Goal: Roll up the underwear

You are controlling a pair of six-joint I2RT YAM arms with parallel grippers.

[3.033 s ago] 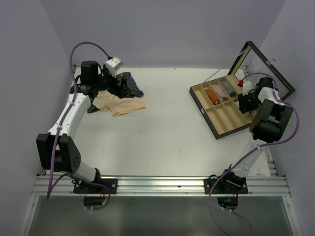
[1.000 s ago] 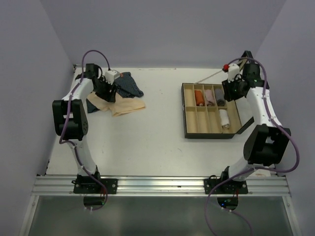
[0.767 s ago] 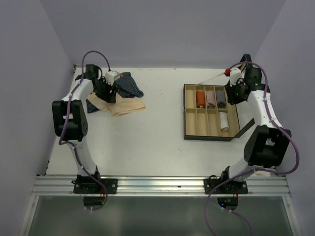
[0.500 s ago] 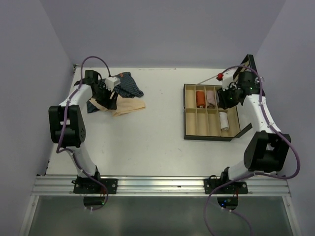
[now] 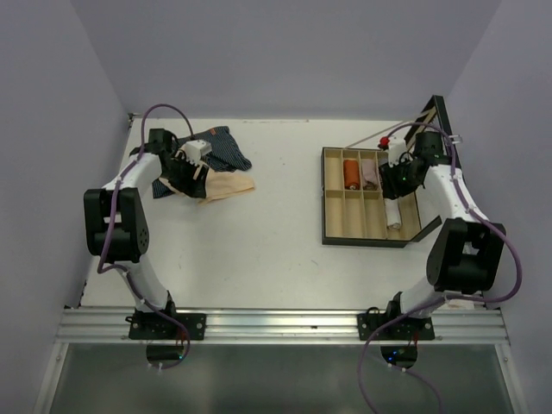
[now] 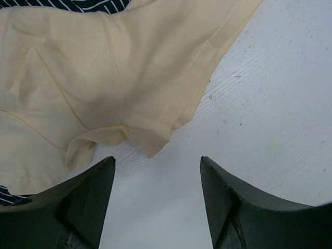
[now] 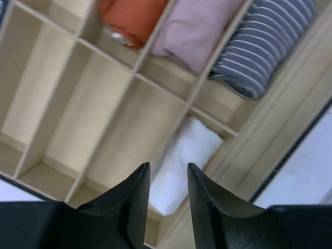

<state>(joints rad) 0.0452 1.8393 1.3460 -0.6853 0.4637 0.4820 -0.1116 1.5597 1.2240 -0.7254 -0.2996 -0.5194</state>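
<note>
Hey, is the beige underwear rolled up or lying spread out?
Spread out, not rolled. The beige underwear lies loosely flat on the table, hems and seams showing, partly over the navy one.

Table (image 5: 276, 224) w/ underwear (image 5: 226, 185), wooden box (image 5: 366, 242)

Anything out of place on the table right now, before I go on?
Nothing is spilled or damaged. The plain beige cloth garment lies creased and unrolled on top of the navy striped garment at the far left. The rolled cloths in the compartmented wooden box sit tidy.
</note>
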